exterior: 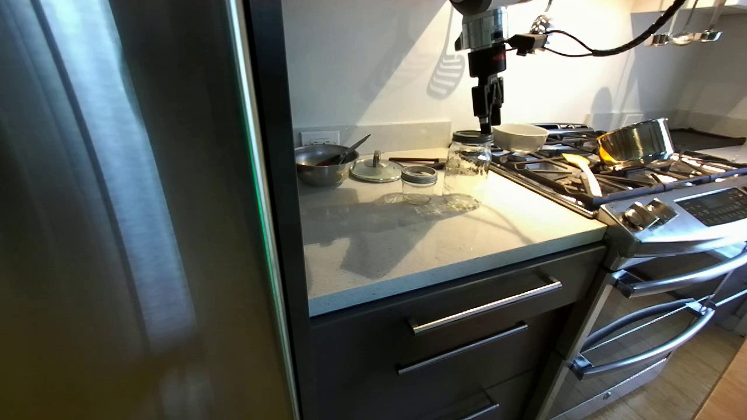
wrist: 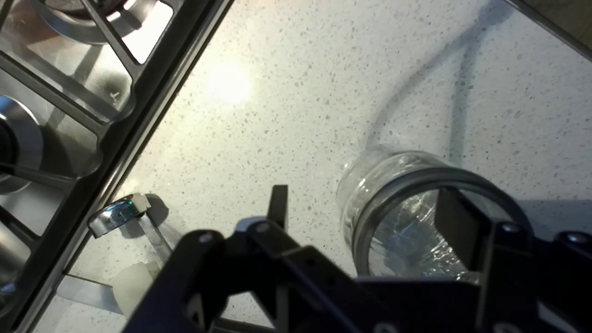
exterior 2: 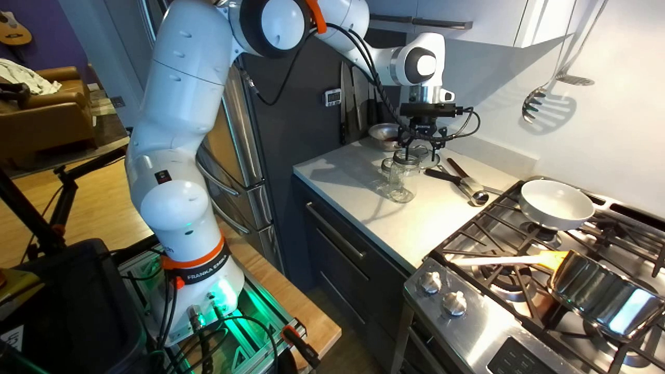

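Note:
In the wrist view my gripper [wrist: 365, 212] is open, its two fingers wide apart with nothing gripped. One finger stands over bare countertop beside a large clear glass jar [wrist: 354, 192]; the other overlaps the jar's dark-rimmed mouth. Whether that finger is inside the mouth or only above it, I cannot tell. In both exterior views the gripper [exterior: 487, 125] [exterior 2: 421, 155] points down at the top of this upright jar [exterior: 467, 169] [exterior 2: 401, 179]. A smaller jar [exterior: 419, 189] with a grey ring stands beside it, largely hidden behind the large jar in an exterior view.
A metal bowl [exterior: 324, 169] and a glass pot lid [exterior: 376, 170] sit towards the back. Utensils [exterior 2: 462, 184] lie near the stove. On the grates [exterior 2: 499, 234] are a white bowl [exterior 2: 556, 205], a tilted steel pot [exterior 2: 605, 296] and a yellow-ended spatula [exterior 2: 550, 258].

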Robot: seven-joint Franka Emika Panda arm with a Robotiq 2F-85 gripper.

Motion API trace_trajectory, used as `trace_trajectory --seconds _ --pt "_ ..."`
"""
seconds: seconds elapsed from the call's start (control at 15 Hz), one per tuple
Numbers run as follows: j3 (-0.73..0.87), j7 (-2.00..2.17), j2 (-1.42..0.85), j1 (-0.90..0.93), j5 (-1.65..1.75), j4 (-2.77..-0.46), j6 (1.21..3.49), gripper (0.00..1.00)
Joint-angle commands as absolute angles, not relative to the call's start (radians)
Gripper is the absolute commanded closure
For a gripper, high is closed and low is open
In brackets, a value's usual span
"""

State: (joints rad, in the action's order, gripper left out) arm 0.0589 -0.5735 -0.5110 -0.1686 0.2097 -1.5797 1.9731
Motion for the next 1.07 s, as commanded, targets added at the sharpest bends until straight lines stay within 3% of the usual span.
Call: trace_trajectory --seconds 0.0,1.0 --pt "0.057 -0.586 -0.497 -0.172 0.230 -1.604 1.959 0.18" --pt "0.055 -0.590 -0.491 -0.174 0.234 -1.612 1.957 0.17"
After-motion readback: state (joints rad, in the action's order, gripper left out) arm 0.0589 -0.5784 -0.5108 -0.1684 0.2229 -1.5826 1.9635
